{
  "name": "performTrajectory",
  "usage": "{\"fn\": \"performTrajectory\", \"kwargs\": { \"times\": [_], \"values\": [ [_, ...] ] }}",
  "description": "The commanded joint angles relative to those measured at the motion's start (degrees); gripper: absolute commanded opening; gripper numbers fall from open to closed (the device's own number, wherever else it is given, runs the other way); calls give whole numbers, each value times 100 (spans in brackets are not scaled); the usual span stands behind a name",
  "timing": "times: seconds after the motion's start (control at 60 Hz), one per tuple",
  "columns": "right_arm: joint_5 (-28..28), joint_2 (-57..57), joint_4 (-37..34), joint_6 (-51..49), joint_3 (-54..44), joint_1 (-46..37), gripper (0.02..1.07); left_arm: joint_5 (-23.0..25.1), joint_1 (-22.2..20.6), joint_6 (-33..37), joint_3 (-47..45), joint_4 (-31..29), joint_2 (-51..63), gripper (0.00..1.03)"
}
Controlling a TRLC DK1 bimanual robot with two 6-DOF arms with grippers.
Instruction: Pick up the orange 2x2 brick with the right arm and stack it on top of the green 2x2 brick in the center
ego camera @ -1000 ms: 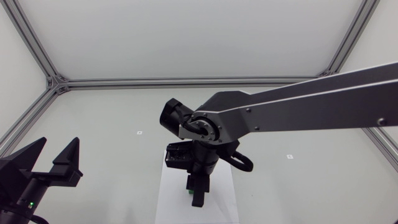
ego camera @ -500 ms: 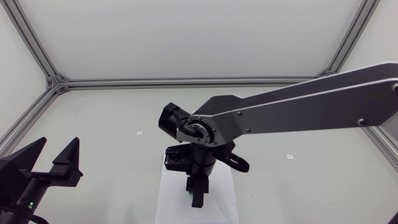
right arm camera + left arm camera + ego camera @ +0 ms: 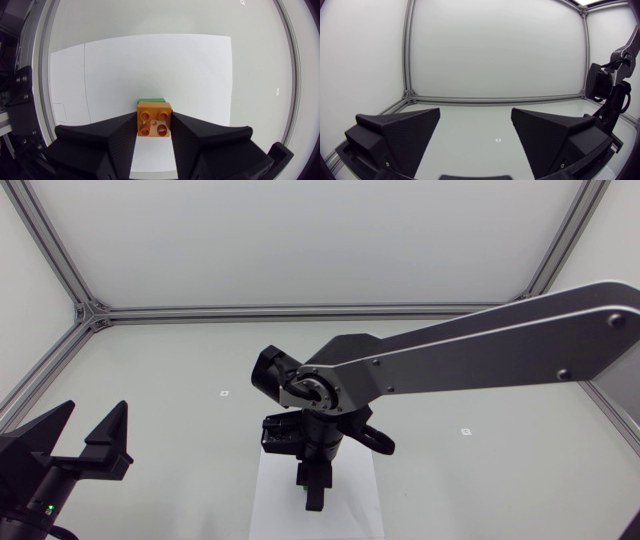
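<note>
The right jaws are clamped on the orange brick [image 3: 154,118], one wedge pressed to each of its two opposite sides, studs facing the wrist camera. Just past the orange brick's far edge, a thin strip of the green brick [image 3: 152,100] shows. The rest of it is hidden by the orange one, and I cannot tell whether the two touch. Both bricks sit over the white sheet [image 3: 150,65], about midway across it and toward its near edge as the right wrist view has it.

In the head view the right arm [image 3: 470,360] comes in from the side and crosses to the white sheet, its wrist turned down so the jaws hang above the sheet's middle. The bricks are hidden there behind the jaws.

The left jaws stand wide apart, well off to the sheet's left, with the left gripper held level, high above the table. Two small marks lie on the table, one [image 3: 224,393] beyond the sheet's left corner and one [image 3: 465,431] off to its right.
</note>
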Motion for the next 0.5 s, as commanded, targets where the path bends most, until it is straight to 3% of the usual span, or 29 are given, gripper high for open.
{"fn": "performTrajectory", "kwargs": {
  "times": [0.0,0.483],
  "values": [
    [37,191,-11,-113,66,64,26,16,-4,33,-235,-65,-23,99],
    [204,287,-213,-8,57,90,26,16,-4,33,-235,-65,-23,99]
  ]
}}
